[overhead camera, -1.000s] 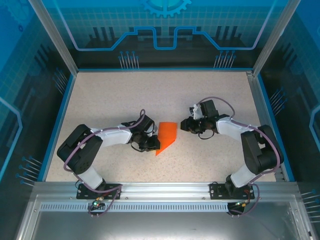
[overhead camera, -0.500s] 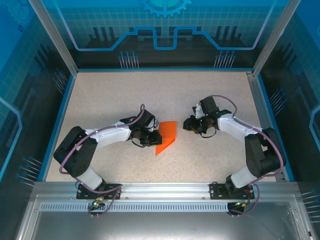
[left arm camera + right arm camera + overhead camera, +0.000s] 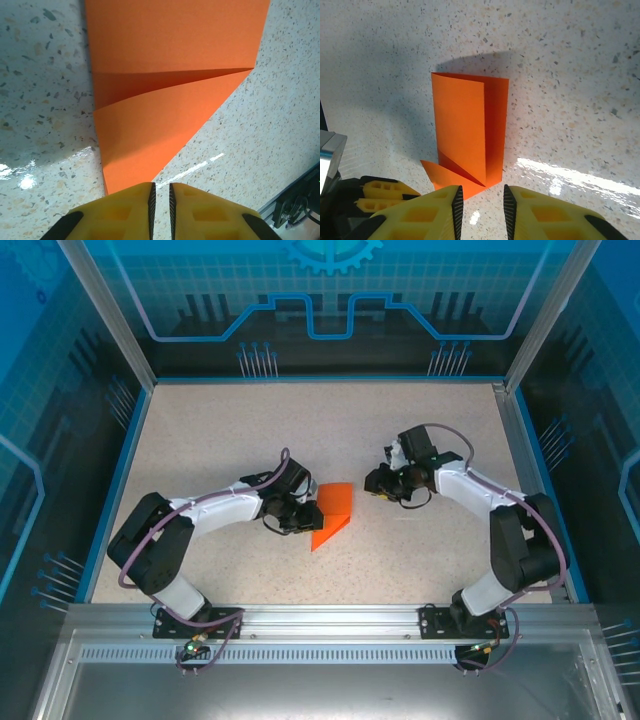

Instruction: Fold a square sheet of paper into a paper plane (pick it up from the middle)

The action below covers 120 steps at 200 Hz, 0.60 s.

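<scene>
**A:** Where's the paper?

**B:** The orange sheet [image 3: 335,512] is down on the speckled table [image 3: 230,430]. It's folded into a narrow shape, one layer lapped over another, and its near end is cut to a slant with a point.

**A:** Left arm?

**B:** The left gripper [image 3: 302,518] is hard against the sheet's left edge, low to the table. From its wrist, the sheet's near corner runs right up under the yellow fingers [image 3: 120,210]. They're drawn close with a narrow gap between them, light table showing through. No paper is pinched in that gap.

**A:** Right arm?

**B:** The right gripper [image 3: 374,485] is just off the sheet's right side, clear of it. From its wrist, the fingers [image 3: 445,210] stand apart with bare table in the gap. The sheet [image 3: 467,132] lies ahead of them, long side running away. A small flap pokes out of it towards the left gripper's fingers [image 3: 380,192].

**A:** Touching?

**B:** The right doesn't touch the sheet. The left is at the flap's edge.
</scene>
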Tool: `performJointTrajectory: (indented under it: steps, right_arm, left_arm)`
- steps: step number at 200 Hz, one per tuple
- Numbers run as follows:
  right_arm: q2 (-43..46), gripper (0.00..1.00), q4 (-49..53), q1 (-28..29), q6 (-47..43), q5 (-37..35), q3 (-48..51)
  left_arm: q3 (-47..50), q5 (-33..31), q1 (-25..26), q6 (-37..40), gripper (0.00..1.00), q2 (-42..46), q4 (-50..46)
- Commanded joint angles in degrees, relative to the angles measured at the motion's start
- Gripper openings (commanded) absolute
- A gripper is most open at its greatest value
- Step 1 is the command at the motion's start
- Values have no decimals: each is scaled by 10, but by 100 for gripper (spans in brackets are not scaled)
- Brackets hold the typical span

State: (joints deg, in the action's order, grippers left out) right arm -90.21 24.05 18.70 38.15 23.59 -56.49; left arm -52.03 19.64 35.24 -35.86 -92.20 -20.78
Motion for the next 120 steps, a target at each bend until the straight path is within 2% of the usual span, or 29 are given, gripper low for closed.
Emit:
performJointTrajectory:
  steps: [1, 68, 120]
  right_arm:
    - [-24, 30, 34, 2, -10, 18, -35]
    - [-14, 31, 62, 1, -22, 0, -49]
    - [112, 37, 19, 8, -29, -80, 32]
  left_arm:
    - [-25, -4, -3, 14, 18, -10, -17]
    - [-29, -14, -3, 21, 18, -1, -21]
    - [-32, -30, -4, 2, 18, -6, 0]
